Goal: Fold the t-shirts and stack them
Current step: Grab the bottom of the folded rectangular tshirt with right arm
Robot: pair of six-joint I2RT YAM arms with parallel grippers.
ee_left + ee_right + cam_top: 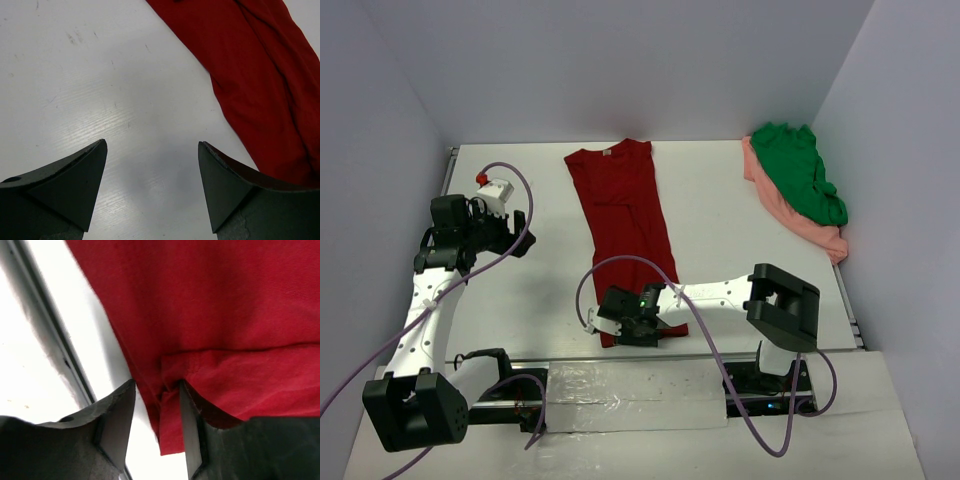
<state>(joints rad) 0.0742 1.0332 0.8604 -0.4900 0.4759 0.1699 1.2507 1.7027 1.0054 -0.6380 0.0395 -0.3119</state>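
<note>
**First shirt half folded, two more wait in the corner**

At left, the left gripper (152, 144) hangs over bare table (740, 230) with its jaws spread wide and nothing between them, just beside the long edge of the dark red t-shirt (625, 210). That shirt lies flat in mid-table, its sides already turned in to make a narrow strip, collar toward the far wall and hem (170, 430) at the near edge. The right gripper (157, 390) is down at that hem with its jaws standing close on either side of a small fold of cloth; whether they yet bite it cannot be told. At far right, the green t-shirt (800, 180) sits crumpled on the salmon pink t-shirt (817, 237), both unfolded. By this evidence the lengthwise fold is done; the end-to-end fold, both other shirts and the stack remain.
</note>
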